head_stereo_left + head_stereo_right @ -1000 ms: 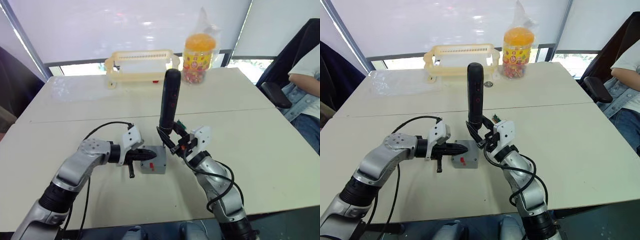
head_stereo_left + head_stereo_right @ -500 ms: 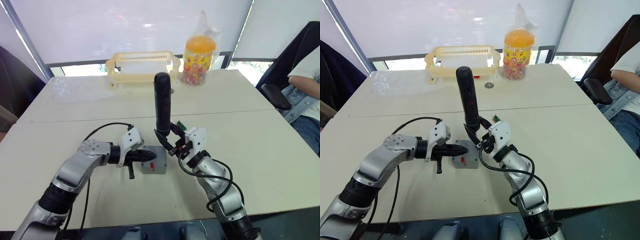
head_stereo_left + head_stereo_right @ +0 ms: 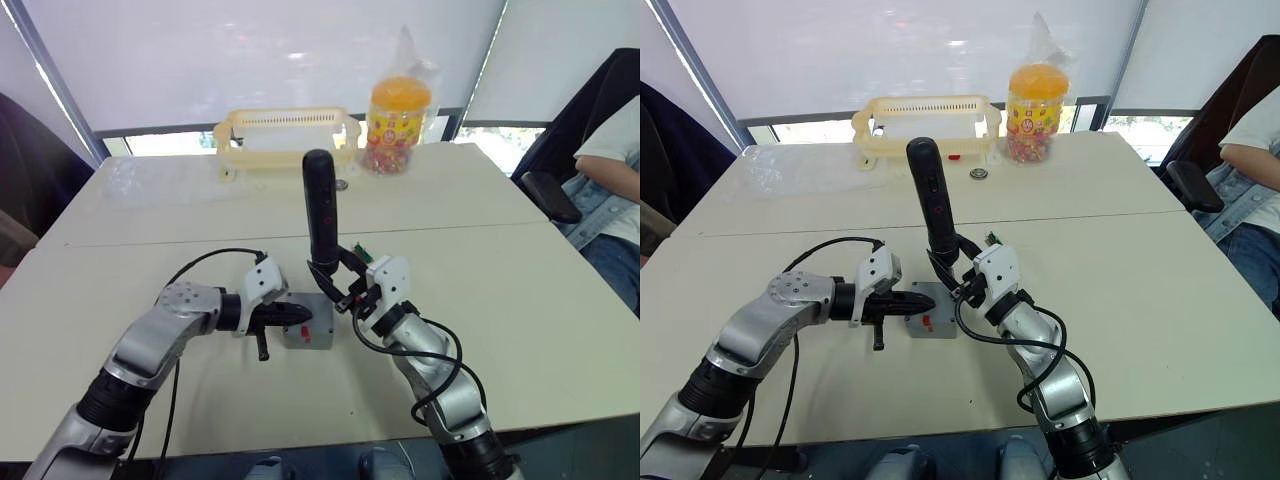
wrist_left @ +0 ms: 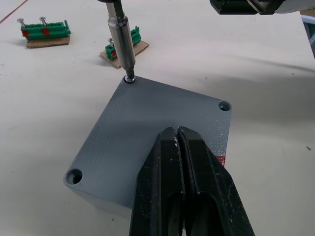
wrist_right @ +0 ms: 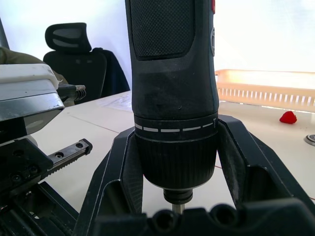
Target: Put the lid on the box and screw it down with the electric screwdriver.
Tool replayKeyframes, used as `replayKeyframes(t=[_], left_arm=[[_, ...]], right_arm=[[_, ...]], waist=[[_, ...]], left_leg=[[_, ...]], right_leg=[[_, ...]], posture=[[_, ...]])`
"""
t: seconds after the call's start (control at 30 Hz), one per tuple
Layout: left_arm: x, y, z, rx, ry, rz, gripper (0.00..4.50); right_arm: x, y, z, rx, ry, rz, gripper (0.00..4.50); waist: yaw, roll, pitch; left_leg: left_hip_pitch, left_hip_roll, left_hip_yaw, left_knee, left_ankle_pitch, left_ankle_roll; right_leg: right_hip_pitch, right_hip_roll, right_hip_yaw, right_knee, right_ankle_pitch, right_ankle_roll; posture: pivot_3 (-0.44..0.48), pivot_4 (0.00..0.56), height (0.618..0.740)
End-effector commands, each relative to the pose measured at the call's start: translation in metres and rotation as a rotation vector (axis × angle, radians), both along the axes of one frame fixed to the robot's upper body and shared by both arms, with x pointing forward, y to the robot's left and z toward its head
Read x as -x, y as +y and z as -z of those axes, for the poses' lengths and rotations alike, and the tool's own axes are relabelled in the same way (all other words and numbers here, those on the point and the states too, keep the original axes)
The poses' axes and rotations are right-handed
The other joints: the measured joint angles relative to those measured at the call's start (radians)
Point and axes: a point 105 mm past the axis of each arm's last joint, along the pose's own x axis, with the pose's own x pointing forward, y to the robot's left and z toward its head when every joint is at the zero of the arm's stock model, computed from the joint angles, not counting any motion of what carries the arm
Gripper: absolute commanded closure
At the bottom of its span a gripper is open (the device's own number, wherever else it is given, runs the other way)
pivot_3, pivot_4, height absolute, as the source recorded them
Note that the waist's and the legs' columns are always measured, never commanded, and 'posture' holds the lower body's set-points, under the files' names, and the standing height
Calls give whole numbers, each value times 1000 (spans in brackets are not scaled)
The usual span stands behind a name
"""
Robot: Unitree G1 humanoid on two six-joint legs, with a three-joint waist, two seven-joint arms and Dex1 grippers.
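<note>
Left wrist view puts the left gripper [image 4: 180, 142] nearest, its two black fingers [image 4: 160, 167] pressed together and bearing down on the lid [image 4: 147, 132], which already sits square on the box [image 4: 222, 158]; the box's red mark shows just under the lid's edge. At the far corner of the lid the metal bit of the electric screwdriver [image 4: 121, 39] stands in a screw hole, seemingly on a screw head. Two other corner holes in view look empty. From the head camera, the right gripper [image 3: 338, 290] grips the screwdriver's lower barrel, with the tool upright and leaning slightly, and the box rests on the counter [image 3: 540, 300] between the two arms.

So the step in hand is driving the first corner screw, by my reading. Next the bit needs to stay plumb and seated while the lid is pinned flat.

Farther off lie two green terminal blocks [image 4: 45, 30], a yellow basket [image 3: 285, 135] and a snack jar [image 3: 398, 110].
</note>
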Motion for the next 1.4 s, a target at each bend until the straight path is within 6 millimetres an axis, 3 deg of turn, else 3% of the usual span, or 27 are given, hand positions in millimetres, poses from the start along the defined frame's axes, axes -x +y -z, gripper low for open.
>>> replayKeyframes(t=[0.03, 0.5, 0.67, 1.4], left_arm=[[2, 1, 13, -30, 32, -6, 4458], [2, 3, 19, -44, 39, -13, 4458], [2, 2, 19, -45, 39, -9, 4458], [2, 7, 20, -66, 24, -19, 4458]], right_arm=[[-7, -10, 37, 79, 120, 57, 2779], [-12, -18, 43, 83, 132, 102, 2779], [-9, -14, 46, 65, 154, 89, 2779], [-6, -9, 70, 23, 257, 95, 2779]], waist=[[1, -1, -1], [3, -1, -6], [3, -2, -7], [2, -2, -12]], left_leg=[[0, 0, 0, 0, 0, 0], [2, 1, -1, 0, 0, 0], [17, 2, -2, -11, -1, 1], [18, 2, -3, -14, -1, 1]], right_leg=[[0, 0, 0, 0, 0, -1], [5, 0, -2, -4, -1, -2], [19, -1, -2, -15, -5, 1], [18, -2, -2, -15, -8, -1]], posture=[[0, 150, 740], [0, 150, 740], [0, 150, 740], [0, 150, 740]])
